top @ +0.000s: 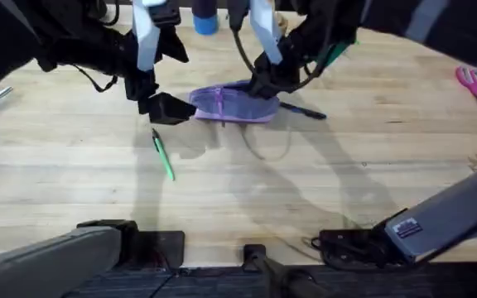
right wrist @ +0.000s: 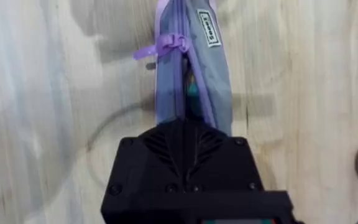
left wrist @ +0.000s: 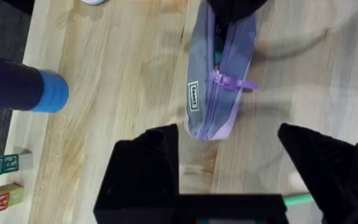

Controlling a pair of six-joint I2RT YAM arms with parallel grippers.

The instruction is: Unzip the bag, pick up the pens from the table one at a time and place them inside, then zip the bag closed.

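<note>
One table (top: 321,190), pale planks, carrying all listed items.

One pencil pouch (top: 237,105), lavender with grey-blue panel, lying at the far middle of the table. The zipper pull (left wrist: 224,79) sits partway along its length; the stretch toward the right arm gapes a little and something teal shows inside, so unzipping appears begun.

Two grippers. Left gripper (left wrist: 229,158): jaws spread wide, empty, hovering just short of the pouch's closed end. Right gripper (right wrist: 188,134): jaws shut, moving above the pouch's open part.

Two pens, both on the table, outside the pouch. Green pen (top: 163,156): near the left gripper, in front of the pouch. Dark pen (top: 303,110): just beside the pouch on the right arm's side.

Status, judged: loading both pens and zipping closed remain.
</note>
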